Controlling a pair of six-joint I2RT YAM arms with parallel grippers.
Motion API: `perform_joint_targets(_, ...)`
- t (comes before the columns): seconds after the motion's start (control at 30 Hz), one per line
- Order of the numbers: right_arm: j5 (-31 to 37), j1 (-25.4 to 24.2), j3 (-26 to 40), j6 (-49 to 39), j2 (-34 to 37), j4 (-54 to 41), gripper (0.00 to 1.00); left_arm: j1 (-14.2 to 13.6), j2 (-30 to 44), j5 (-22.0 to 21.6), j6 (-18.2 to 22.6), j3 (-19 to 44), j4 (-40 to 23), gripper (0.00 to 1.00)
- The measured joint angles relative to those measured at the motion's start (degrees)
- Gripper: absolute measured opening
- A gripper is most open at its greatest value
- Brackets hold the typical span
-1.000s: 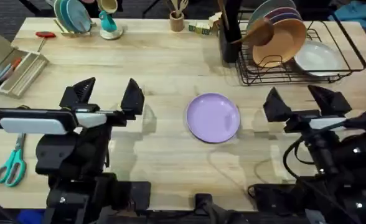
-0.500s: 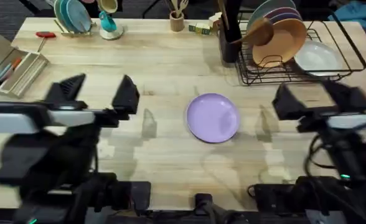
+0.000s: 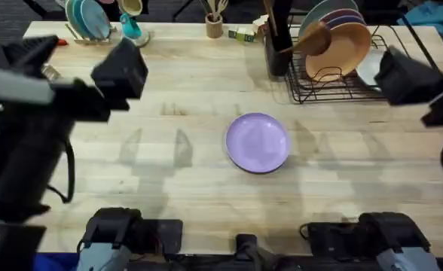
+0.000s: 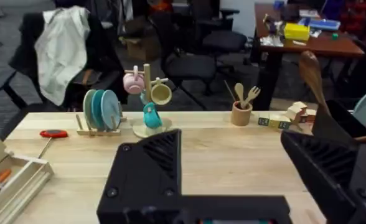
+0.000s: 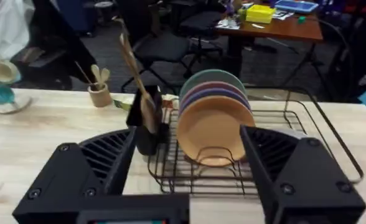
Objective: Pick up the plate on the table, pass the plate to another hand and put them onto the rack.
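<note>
1. I see the plate [image 3: 258, 142] lying flat at mid surface [image 3: 206, 188], nothing touching it.
2. Left end effector [image 4: 233, 177] raised over the surface's left side, fingers spread apart, empty.
3. Right end effector [image 5: 186, 171] raised at right, fingers spread apart, empty, facing the rack [image 5: 295, 163].
4. Rack at far right corner holds an orange-tan plate [image 5: 211, 137], upright in its slots.
</note>
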Motion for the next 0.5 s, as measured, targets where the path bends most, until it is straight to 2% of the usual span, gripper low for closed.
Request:
perform_joint_targets(0.2,-3.94,-0.04,6.36,0.0,9.49,-0.23,0.995,0.0,9.05,1.68,0.0,8.37,-2.17,0.993)
perform_joint_targets(0.33,-6.09,-0.04,9.18,0.02,14.86,-1.05,0.994,0.0,14.78,3.52,0.0,14.45,-7.84,0.993)
perform_joint_targets(0.5,-7.02,-0.04,10.18,0.04,18.19,-2.13,0.995,0.0,21.51,4.48,0.0,20.34,-14.88,0.993)
